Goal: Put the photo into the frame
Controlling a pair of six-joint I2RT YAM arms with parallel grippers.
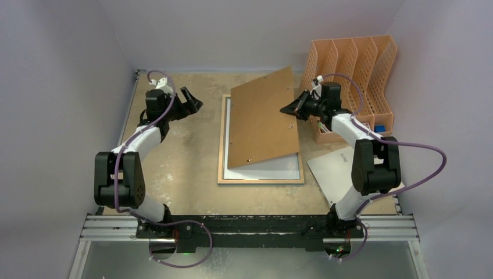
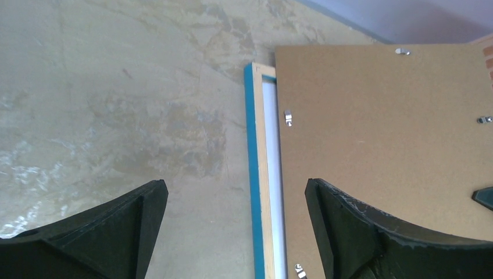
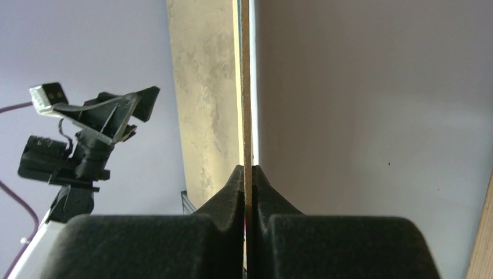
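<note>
Evidently the right claw was clenched on the brown board, tilting it off the frame in the middle of the table to admit the unseen photo, while the left claw hovered released.

Left tool agape, right tool pinched
</note>
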